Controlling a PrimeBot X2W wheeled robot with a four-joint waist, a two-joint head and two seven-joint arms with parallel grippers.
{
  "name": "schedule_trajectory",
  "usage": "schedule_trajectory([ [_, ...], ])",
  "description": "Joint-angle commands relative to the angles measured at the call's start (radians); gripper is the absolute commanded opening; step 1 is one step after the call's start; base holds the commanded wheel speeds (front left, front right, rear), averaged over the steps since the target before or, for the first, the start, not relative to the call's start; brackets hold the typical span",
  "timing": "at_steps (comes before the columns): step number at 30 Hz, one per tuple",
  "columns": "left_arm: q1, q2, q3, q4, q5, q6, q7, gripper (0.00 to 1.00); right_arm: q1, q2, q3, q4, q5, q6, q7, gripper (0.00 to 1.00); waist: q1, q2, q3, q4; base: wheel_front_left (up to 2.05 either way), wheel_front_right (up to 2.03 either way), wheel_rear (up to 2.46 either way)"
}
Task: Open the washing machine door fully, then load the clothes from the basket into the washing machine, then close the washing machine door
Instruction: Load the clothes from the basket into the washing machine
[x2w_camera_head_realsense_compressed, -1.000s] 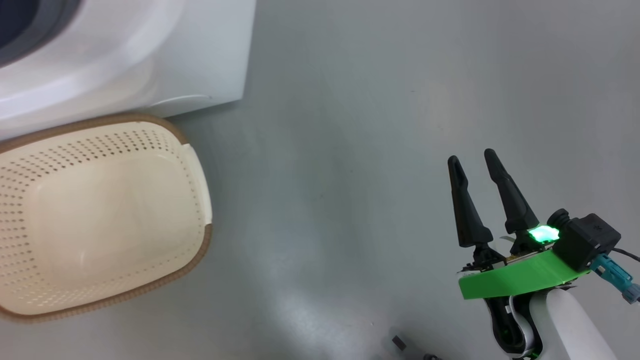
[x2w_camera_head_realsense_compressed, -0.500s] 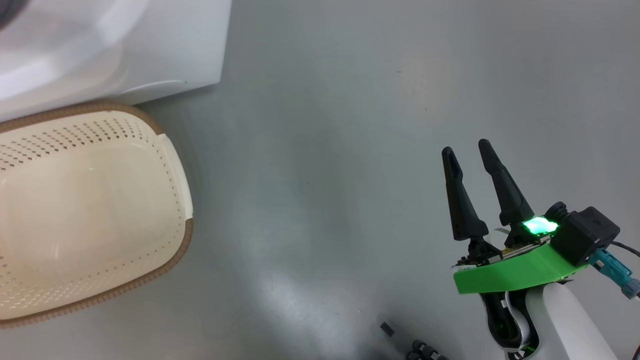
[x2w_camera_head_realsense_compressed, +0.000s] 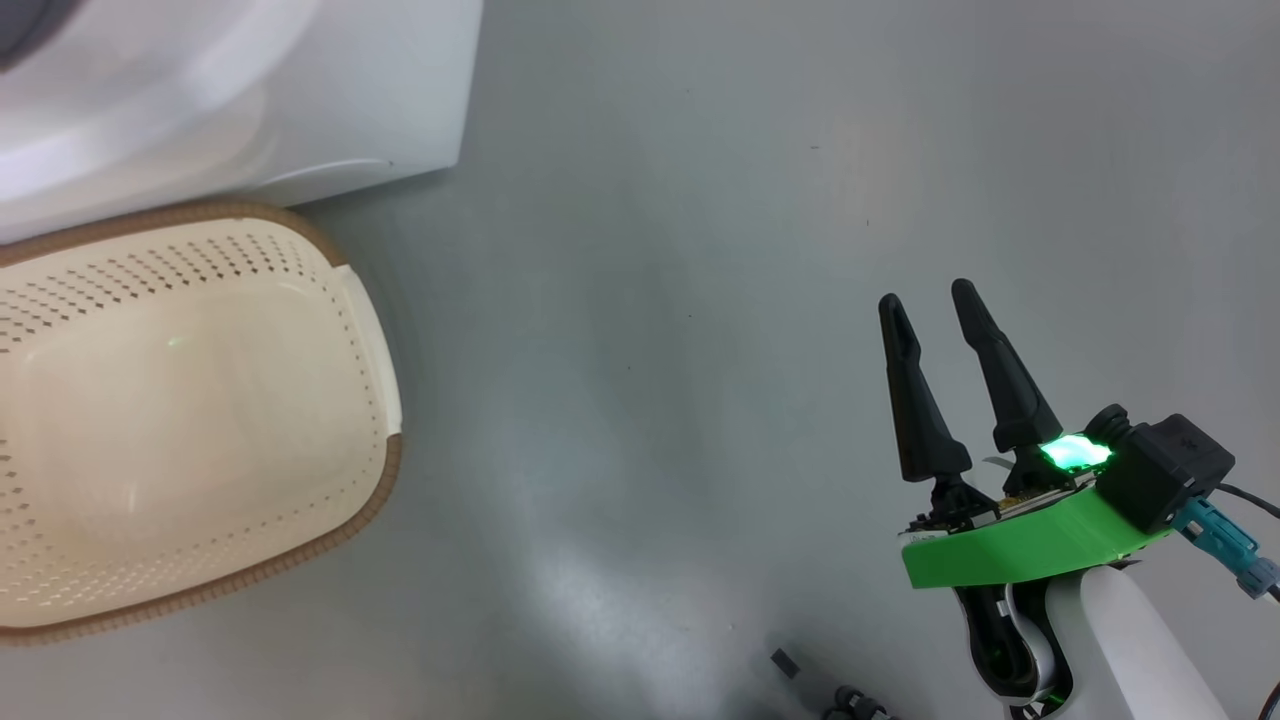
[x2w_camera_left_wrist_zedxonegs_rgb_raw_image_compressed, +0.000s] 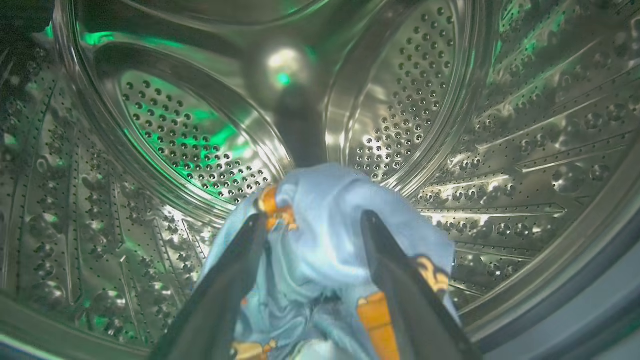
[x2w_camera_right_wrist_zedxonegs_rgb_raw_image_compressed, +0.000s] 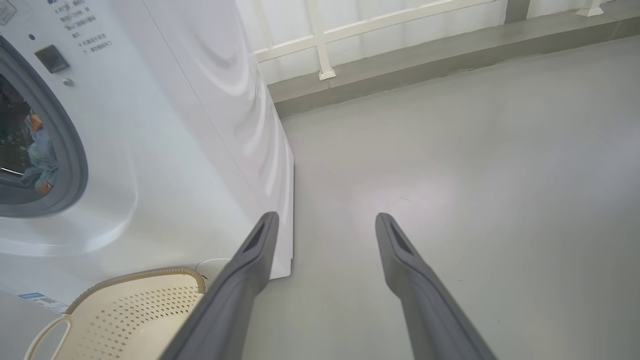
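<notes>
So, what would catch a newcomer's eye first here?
Probably the shiny steel drum, lit green, in the left wrist view, with a light-blue printed garment between the left gripper's spread fingers. In the head view, a cream basket sits left, beside the white washing machine, and the open right gripper with its bright green collar hangs over grey floor.

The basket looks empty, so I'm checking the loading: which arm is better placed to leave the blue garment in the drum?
Left. The left claw is inside the drum, jaws apart, garment between them, so it probably need only back out. The right claw hangs open over the floor, outside the machine.
</notes>
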Motion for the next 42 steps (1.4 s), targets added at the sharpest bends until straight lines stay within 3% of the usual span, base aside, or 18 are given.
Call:
schedule_trajectory([
  [1,-0.008,0.044,0.017,0.001,-0.002,-0.001,-0.005,1.0,0.0,-0.008,0.019,-0.02,0.001,0.004,-0.005,1.0,0.0,0.0,-0.009,0.007,0.0,0.0,0.0],
  [10,0.039,0.0,0.052,0.029,-0.026,0.001,-0.005,1.0,-0.001,-0.007,0.015,-0.016,-0.002,0.004,-0.005,1.0,0.0,0.0,-0.046,0.034,0.0,0.0,0.0],
  [25,0.22,-0.099,0.124,-0.123,-0.076,-0.003,-0.005,1.0,0.009,-0.034,-0.007,-0.013,-0.012,0.004,-0.005,1.0,0.0,0.0,-0.113,0.078,0.0,0.0,0.0],
  [42,0.553,-0.194,0.087,-0.255,-0.096,-0.004,-0.005,1.0,0.073,-0.111,-0.046,0.022,-0.018,0.004,-0.005,1.0,0.0,0.0,-0.301,0.18,0.0,0.0,0.0],
])
